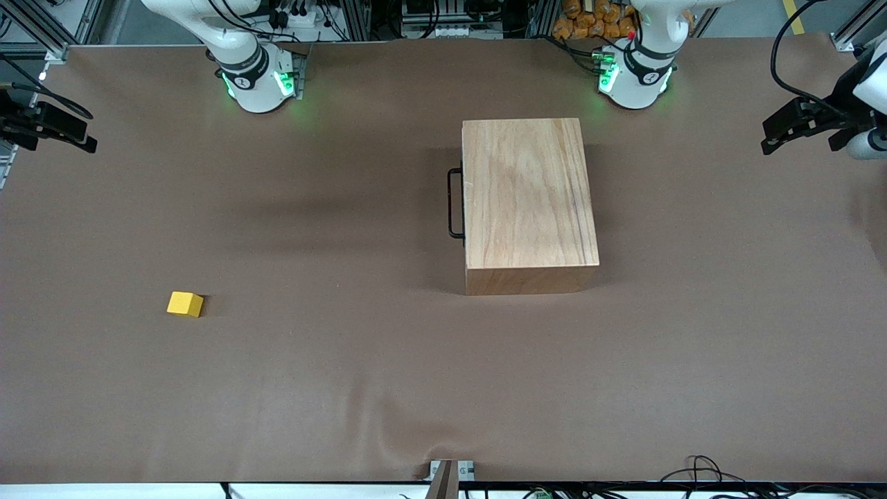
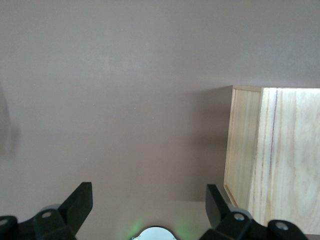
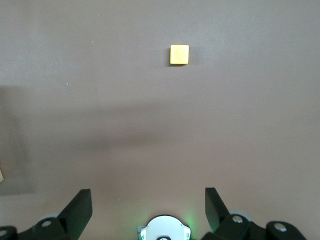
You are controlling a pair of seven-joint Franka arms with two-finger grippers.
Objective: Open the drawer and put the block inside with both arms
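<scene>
The large wooden box (image 1: 528,201) stands mid-table, nearer the left arm's base (image 1: 634,76). Its drawer is shut; only the black wire handle (image 1: 454,203) shows, on the side facing the right arm's end. The small yellow block (image 1: 185,303) lies on the table toward the right arm's end, nearer the front camera than the box. My left gripper (image 1: 779,132) hangs open and empty high over the table's left-arm end; its wrist view (image 2: 149,205) shows the box (image 2: 272,155). My right gripper (image 1: 76,135) hangs open and empty over the other end; its wrist view (image 3: 148,207) shows the block (image 3: 179,54).
The brown table cover (image 1: 332,388) has a wrinkle near the front edge. A metal clamp (image 1: 450,471) sits at that edge, with cables (image 1: 700,471) beside it. Racks and wiring stand along the edge where the right arm's base (image 1: 256,80) is.
</scene>
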